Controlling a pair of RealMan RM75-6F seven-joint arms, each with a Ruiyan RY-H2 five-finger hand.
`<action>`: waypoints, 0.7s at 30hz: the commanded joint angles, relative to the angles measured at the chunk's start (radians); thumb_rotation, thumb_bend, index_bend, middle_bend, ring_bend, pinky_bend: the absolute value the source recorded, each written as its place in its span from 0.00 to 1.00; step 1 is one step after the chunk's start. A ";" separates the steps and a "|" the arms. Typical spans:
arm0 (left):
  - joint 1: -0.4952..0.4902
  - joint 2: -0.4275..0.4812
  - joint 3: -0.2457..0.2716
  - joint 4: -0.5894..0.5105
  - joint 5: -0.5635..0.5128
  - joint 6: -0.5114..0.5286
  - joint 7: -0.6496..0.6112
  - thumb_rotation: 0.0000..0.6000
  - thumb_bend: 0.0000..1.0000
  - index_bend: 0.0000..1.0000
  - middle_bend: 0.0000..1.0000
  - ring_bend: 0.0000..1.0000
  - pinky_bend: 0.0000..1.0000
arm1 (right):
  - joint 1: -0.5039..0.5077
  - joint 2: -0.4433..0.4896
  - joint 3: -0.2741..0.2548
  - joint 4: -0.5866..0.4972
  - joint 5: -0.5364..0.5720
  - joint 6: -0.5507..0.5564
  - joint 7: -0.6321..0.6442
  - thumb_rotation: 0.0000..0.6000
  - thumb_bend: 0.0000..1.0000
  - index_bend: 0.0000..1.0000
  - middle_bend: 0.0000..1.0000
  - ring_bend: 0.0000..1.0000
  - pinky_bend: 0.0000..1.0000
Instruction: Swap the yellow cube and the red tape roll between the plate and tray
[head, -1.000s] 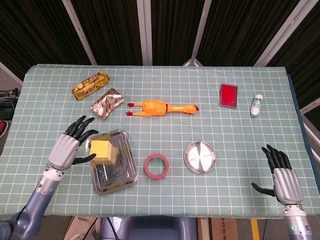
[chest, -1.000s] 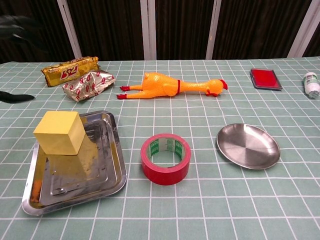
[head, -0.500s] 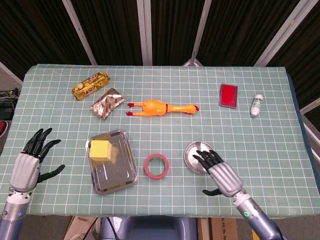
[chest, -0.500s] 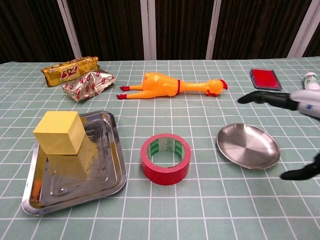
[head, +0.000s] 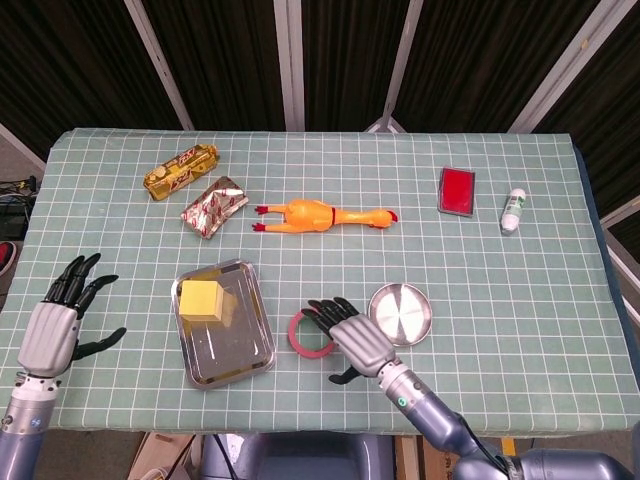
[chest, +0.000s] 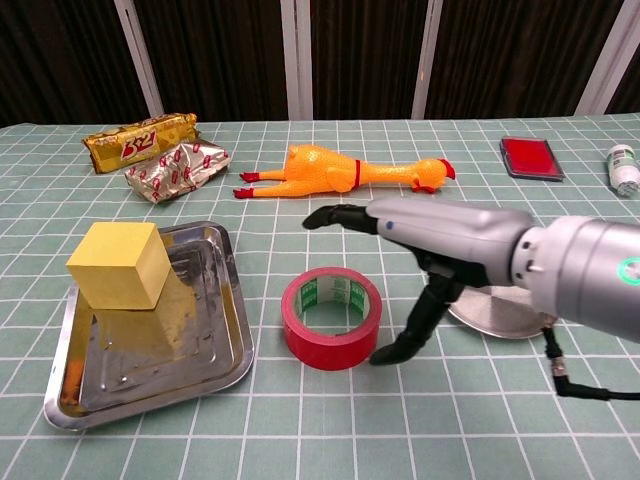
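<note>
Tape roll (chest: 331, 317), red, on table between tray (chest: 205, 345) and plate (head: 413, 322). Yellow cube (chest: 117, 264) in tray. Right hand (chest: 441, 237) over roll, fingers spread, empty. Left hand (head: 52, 325) spread, empty.

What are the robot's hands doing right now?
Left hand: open, holding nothing.
Right hand: open, over the red tape roll, not gripping it.

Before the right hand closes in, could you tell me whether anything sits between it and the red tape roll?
Nothing visible does. The right hand hovers open over the red tape roll, with only bare table around the roll.
</note>
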 joint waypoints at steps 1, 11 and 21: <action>0.004 0.001 -0.008 0.000 -0.001 0.004 -0.008 1.00 0.01 0.24 0.02 0.00 0.16 | 0.050 -0.058 0.012 0.045 0.059 0.002 -0.038 1.00 0.00 0.04 0.00 0.00 0.00; 0.017 -0.003 -0.033 0.010 -0.005 0.010 -0.024 1.00 0.01 0.23 0.02 0.00 0.16 | 0.119 -0.153 0.025 0.164 0.130 0.032 -0.032 1.00 0.00 0.04 0.00 0.00 0.00; 0.022 -0.002 -0.040 0.007 0.003 0.005 -0.035 1.00 0.01 0.23 0.02 0.00 0.16 | 0.147 -0.170 0.011 0.210 0.179 0.038 -0.019 1.00 0.00 0.04 0.00 0.05 0.00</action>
